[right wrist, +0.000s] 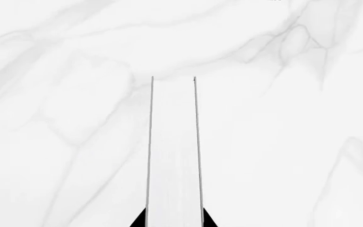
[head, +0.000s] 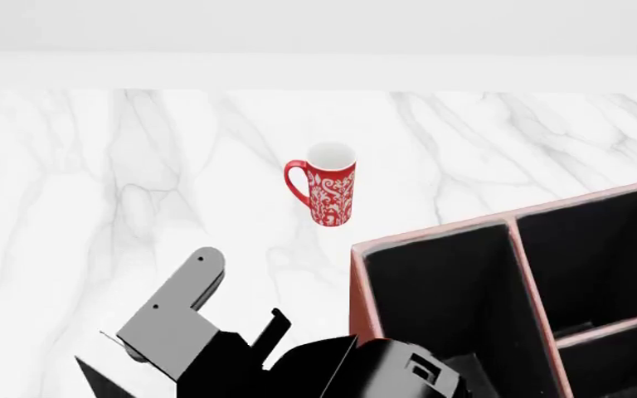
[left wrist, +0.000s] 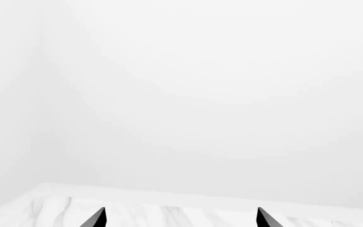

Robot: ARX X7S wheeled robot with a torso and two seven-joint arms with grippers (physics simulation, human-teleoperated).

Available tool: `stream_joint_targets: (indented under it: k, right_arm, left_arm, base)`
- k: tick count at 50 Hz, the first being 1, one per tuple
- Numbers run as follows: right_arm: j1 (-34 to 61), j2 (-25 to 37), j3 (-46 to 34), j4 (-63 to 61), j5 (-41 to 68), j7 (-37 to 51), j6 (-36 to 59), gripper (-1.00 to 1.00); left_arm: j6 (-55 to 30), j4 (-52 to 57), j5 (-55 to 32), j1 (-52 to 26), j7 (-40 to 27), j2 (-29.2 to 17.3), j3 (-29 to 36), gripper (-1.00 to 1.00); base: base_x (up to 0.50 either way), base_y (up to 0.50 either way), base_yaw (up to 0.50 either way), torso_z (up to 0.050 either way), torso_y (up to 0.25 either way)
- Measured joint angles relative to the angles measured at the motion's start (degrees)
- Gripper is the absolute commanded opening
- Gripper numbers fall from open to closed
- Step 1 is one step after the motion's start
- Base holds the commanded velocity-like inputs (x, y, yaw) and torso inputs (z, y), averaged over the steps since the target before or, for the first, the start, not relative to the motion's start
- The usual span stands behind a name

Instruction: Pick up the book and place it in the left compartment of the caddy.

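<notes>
Black right claw (right wrist: 174, 222) is pinching the book (right wrist: 174, 156) over the marble table (right wrist: 55, 94); left claw (left wrist: 180, 218) is spreading wide.

A bare, rendered setting rather than a lived-in room: a white marble counter (head: 97, 182) with grey veining fills the head view and runs up to a plain, featureless white wall (left wrist: 200, 94). Its only furnishings are household or desk items, a red patterned mug (head: 325, 192) and a reddish-brown leather-look caddy (head: 358, 290) with black-lined compartments.
</notes>
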Motion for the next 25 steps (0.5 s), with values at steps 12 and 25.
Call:
stream_joint_targets:
  k: [12,25]
  right_arm:
    - [0.9,0.3,5.7,-1.9,7.0,7.3,5.2,-1.00]
    - [2.6,0.1,13.2,-5.4,19.3,19.3,11.3,-1.00]
  left_arm:
    - [0.3,0.1,0.2,0.1,0.0,-0.1,0.2,1.00]
    - [0.6,0.2,0.1,0.3,-0.1,-0.3,0.3,1.00]
  base:
    - [0.00,0.00,0.00,0.000,0.000]
    - [0.00,0.00,0.00,0.000,0.001]
